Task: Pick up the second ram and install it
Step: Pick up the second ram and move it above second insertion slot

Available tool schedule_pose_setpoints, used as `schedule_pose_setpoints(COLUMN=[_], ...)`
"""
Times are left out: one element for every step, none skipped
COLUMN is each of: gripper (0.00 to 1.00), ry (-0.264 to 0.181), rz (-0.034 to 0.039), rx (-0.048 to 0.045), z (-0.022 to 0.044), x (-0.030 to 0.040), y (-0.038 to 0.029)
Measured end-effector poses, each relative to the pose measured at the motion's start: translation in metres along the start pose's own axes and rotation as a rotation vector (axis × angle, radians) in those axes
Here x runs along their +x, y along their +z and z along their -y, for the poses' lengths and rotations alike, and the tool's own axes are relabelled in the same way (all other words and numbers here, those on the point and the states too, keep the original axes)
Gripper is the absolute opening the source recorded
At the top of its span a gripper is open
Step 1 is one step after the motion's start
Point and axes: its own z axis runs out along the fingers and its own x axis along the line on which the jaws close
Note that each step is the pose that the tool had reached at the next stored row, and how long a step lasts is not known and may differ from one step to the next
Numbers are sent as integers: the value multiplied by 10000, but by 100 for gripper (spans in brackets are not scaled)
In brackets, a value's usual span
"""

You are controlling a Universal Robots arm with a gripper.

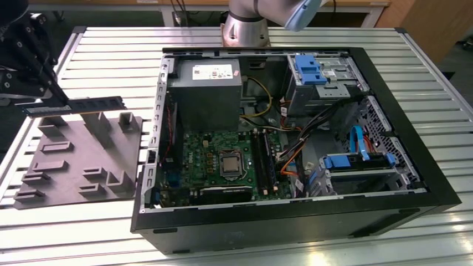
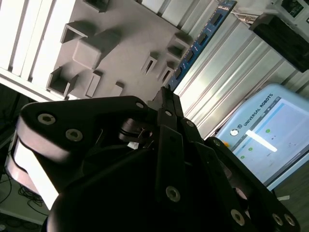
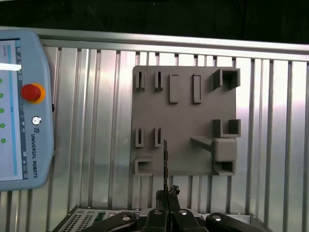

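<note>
Ribbed aluminium table [image 1: 111, 44], slatted, bearing all items listed.

1. Grey moulded fixture plate [image 1: 81, 160] with raised pockets, at the exterior view's left.
2. Open black computer tower case [image 1: 296, 221], lying on its side at the exterior view's right. Inside are a green motherboard [image 1: 214, 149] with long black slots [image 1: 262, 160] and, at the far end, a grey power-supply box [image 1: 203, 88].
3. Black gripper [image 1: 46, 108], above the plate's far edge and well apart from the case. Its fingers are clamped near the middle of the second ram [image 1: 85, 104], a thin dark blue-green memory stick held level, clear of the plate.

Hazards, as judged: the mid-stick grip leaves an overhang on both sides, so the stick may pivot or slip. Any such tilt could mean a skewed seating in the slot. Loose orange cables [image 1: 289, 163] beside the slots may snag.
</note>
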Motion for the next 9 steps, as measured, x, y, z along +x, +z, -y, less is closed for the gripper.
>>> schedule_pose_setpoints(gripper=[11,11,11,11,11,11,11,11,11], ry=[0,0,0,0,1,0,0,0,0], rz=[0,0,0,0,0,0,0,0,-1], rx=[-1,-1,0,-1,-1,-1,-1,-1,-1], z=[12,23,35,46,57,69,80,91,102], x=[0,1,1,2,2,2,3,3,3], y=[0,0,-1,-1,-1,-1,-2,-2,-2])
